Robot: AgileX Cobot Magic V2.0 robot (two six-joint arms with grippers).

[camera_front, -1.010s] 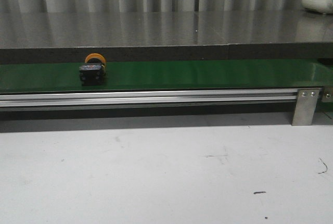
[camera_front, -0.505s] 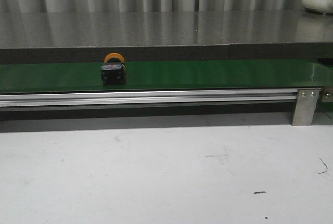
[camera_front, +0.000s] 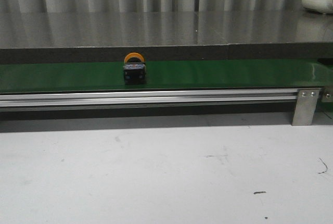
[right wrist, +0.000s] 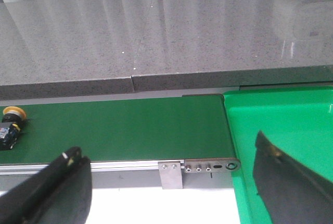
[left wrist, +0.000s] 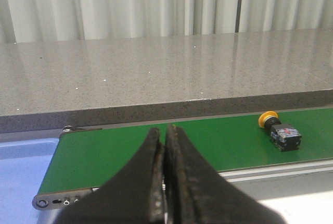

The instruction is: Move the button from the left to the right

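A: Item one, the button (camera_front: 134, 70). Location?

B: On the green conveyor belt (camera_front: 223, 74), left of centre in the front view. Black block toward the camera, yellow-orange head behind it, lying on its side. Nothing touches it.

A: Item two, left tool (left wrist: 164, 177).

B: Fingers pressed together, nothing between them. It hangs over the belt's left end; the button sits well off to one side of it in the left wrist view.

A: Item three, right tool (right wrist: 171, 187).

B: Fingers spread wide, empty. Below it, the belt's right end and the aluminium bracket (right wrist: 171, 174); beside that, a green bin (right wrist: 281, 120). The button shows only at the far edge of the right wrist view.

A: Risks, as you judge them?

B: First, timing. If the belt carries the button along, a grasp aimed at where it lies now could close on air or clip the head and spin it.

A: Second?

B: Shape. The round head on a boxy body may let it roll or pivot when nudged, so an off-centre pinch could flick it off the belt onto the white table (camera_front: 166, 172).

A: Third?

B: The left tool, being closed, cannot take anything until it opens. And a low approach by either arm risks striking the aluminium rail (camera_front: 151, 98).
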